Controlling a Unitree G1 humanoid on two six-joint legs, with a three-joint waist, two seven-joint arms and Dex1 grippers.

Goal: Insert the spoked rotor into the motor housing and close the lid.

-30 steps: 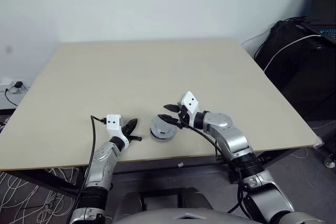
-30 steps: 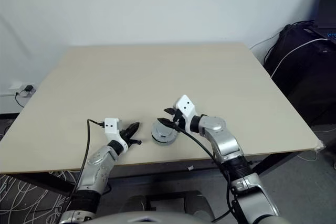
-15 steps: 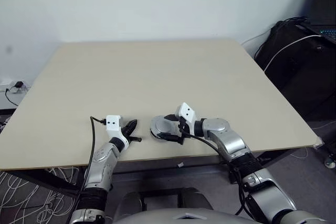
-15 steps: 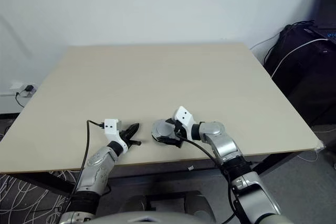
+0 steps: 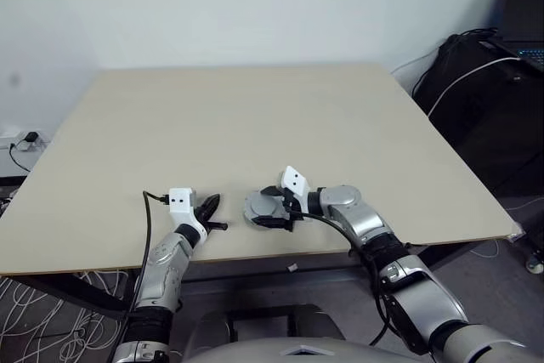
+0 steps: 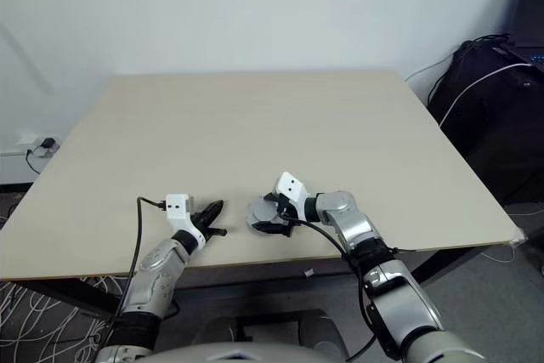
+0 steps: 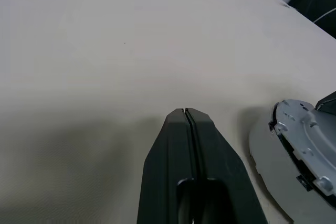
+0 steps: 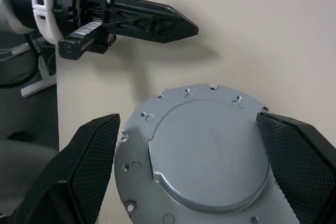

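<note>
My right hand [image 8: 194,166] is spread wide, its two black fingers [image 8: 92,166] standing either side of the lid [image 8: 202,158]; I can't tell whether they touch its rim. The lid is a grey metal disc with a raised round centre and small holes near the edge, lying flat close to the near edge of the desk [image 5: 255,116]. Just beside it, my left hand [image 5: 212,214] is fully closed with nothing in it, fingers pressed together and pointing past the disc. Black bags [image 5: 476,99] with a white cable sit off the desk's right side.
</note>
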